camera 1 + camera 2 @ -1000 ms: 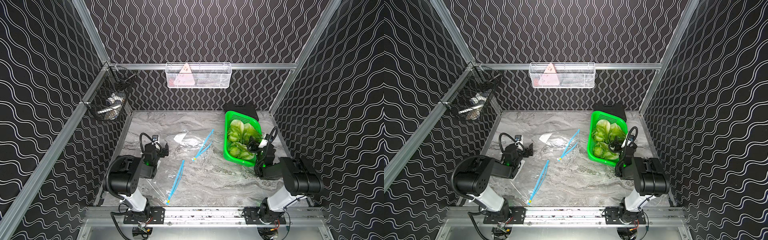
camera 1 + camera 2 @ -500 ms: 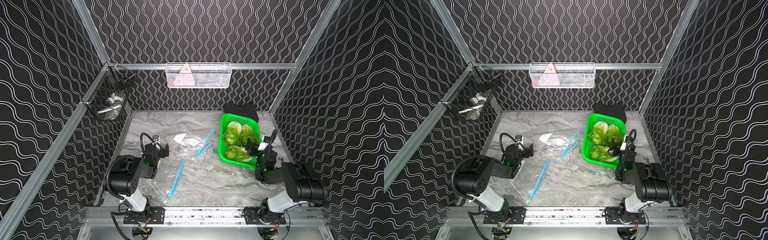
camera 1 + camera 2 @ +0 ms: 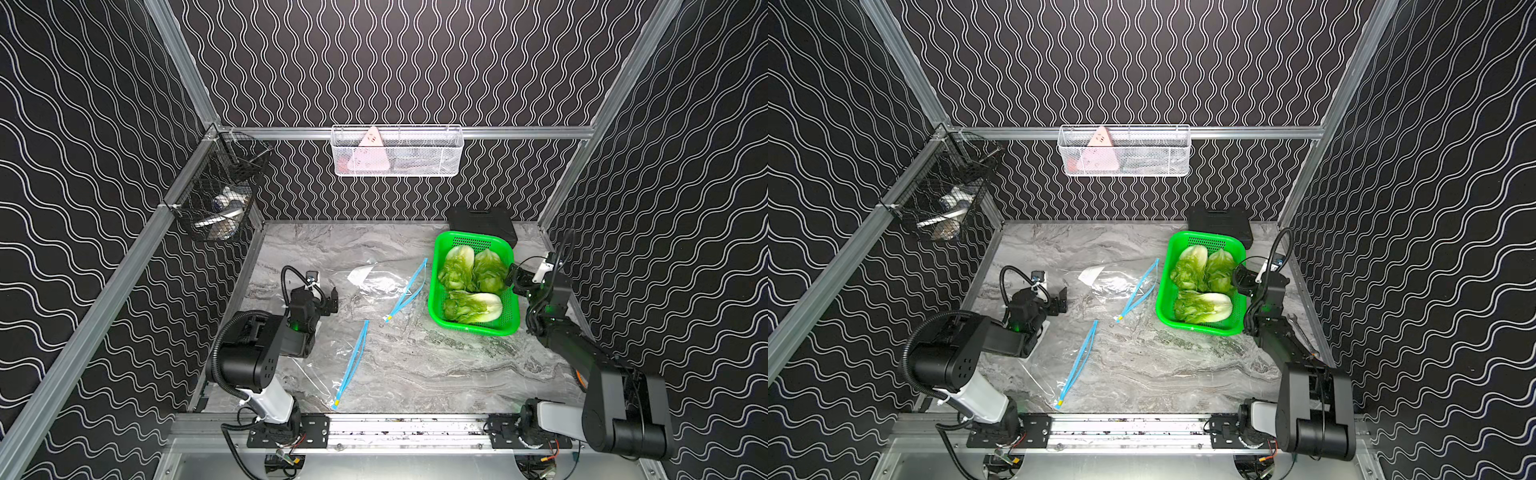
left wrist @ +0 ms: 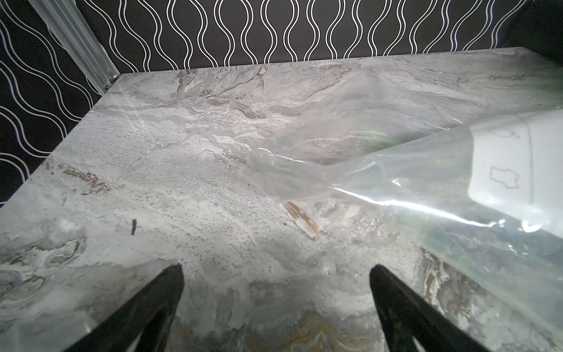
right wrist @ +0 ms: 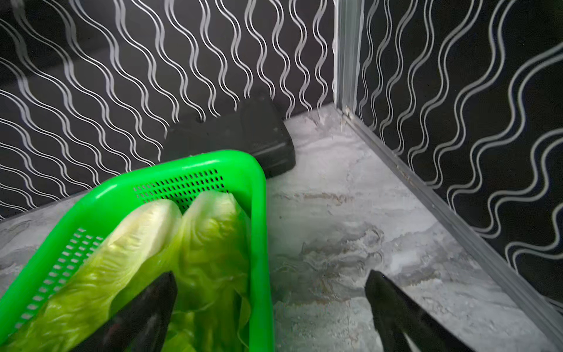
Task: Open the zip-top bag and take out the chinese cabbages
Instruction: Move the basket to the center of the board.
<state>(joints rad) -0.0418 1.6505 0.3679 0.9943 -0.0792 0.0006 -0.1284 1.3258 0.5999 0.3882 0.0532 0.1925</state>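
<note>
Three chinese cabbages (image 3: 457,266) (image 3: 488,270) (image 3: 473,307) lie in a green basket (image 3: 473,240) at the right; both top views show them (image 3: 1204,307). A clear zip-top bag (image 3: 382,282) with a blue zip strip lies flat at the table's middle. A second clear bag (image 3: 328,361) lies nearer the front. My left gripper (image 3: 330,299) is open and low over the marble, left of the middle bag (image 4: 380,170), holding nothing. My right gripper (image 3: 513,278) is open, its jaws astride the basket's right rim (image 5: 259,243), with two cabbages (image 5: 137,243) just beside one finger.
A black case (image 3: 482,220) sits behind the basket against the back wall. A white wire basket (image 3: 397,151) hangs on the back wall and a black wire basket (image 3: 216,199) on the left wall. A wrench (image 3: 1298,328) lies by the right wall.
The green basket has slid a little to the left and turned squarer. My right gripper has risen a little and is now at the basket's right rim. The left arm has stayed still.
</note>
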